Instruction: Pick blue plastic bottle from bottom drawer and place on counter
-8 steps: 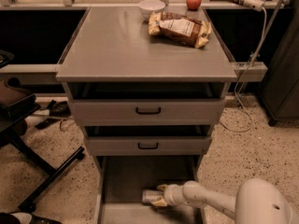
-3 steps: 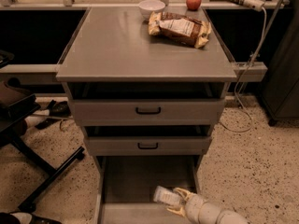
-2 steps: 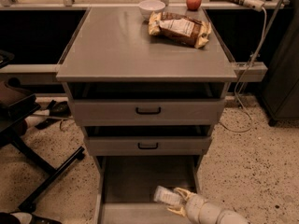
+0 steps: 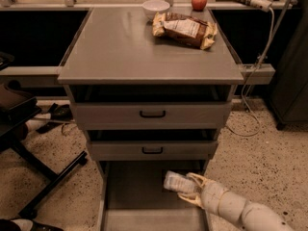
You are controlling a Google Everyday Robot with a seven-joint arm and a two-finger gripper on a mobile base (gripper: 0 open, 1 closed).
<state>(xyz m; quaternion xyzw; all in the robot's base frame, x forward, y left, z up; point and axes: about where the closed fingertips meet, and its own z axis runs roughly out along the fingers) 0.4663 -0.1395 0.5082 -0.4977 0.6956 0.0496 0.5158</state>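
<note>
The blue plastic bottle (image 4: 176,182), clear with a pale label, lies on its side in my gripper (image 4: 188,188), over the right part of the open bottom drawer (image 4: 134,186). The gripper's yellowish fingers are shut on the bottle, one above and one below it. My white arm (image 4: 236,208) reaches in from the lower right. The counter (image 4: 120,47) is the wide grey top of the cabinet, above and behind the drawers.
On the counter's far right lie a yellow-brown snack bag (image 4: 185,29), a white bowl (image 4: 156,7) and a red apple (image 4: 199,1). Two shallower drawers with black handles (image 4: 152,114) sit partly open above. A chair base (image 4: 43,177) stands on the floor at left. A cable (image 4: 255,81) hangs at right.
The gripper, first reaching further left on the drawer floor, has drawn back right with the bottle. Over the last second the bottle has lifted a good way.
</note>
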